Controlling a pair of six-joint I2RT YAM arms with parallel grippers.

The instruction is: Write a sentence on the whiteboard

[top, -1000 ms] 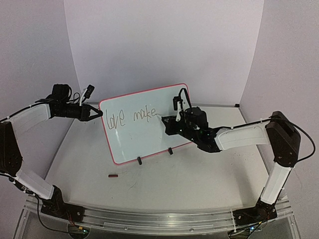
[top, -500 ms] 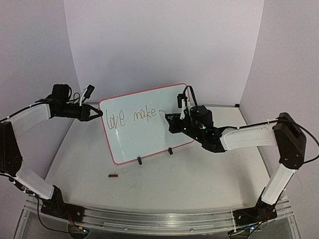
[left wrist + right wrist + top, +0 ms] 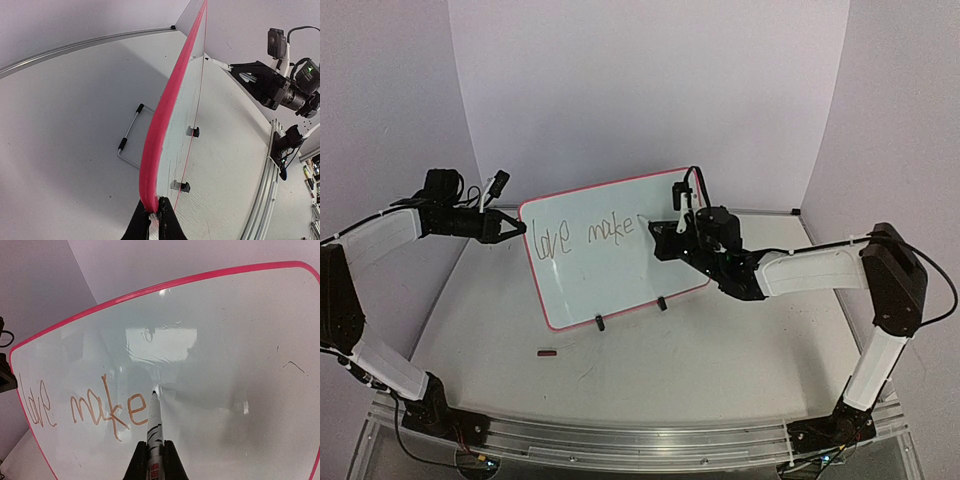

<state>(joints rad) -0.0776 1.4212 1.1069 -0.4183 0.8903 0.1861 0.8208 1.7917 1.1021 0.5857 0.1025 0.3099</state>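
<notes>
- The left gripper (image 3: 154, 216) was fully closed, its two dark fingers pinching the red-pink frame on the left edge of the whiteboard (image 3: 615, 285) near the upper corner.
- From that gripper the board ran straight ahead, seen edge-on. It stood tilted back on two black clip feet (image 3: 600, 322), with its writing face to the gripper's right.
- A bent wire stand (image 3: 129, 145) lay on the table (image 3: 720, 345) ahead and to the left of the left gripper, behind the board.
- The right gripper (image 3: 154, 462) was closed around a marker (image 3: 154, 422), whose barrel stuck forward from between the fingers toward the board.
- The board's glossy face filled the view ahead of the right gripper.
- The sentence (image 3: 87, 412) read only "love make" in one line, ahead and to the left of the right gripper.
- The marker tip sat just right of the last "e"; whether it touched the board could not be told.
- A small dark object (image 3: 548, 352) lay on the table, nearer the arm bases than the left gripper.
</notes>
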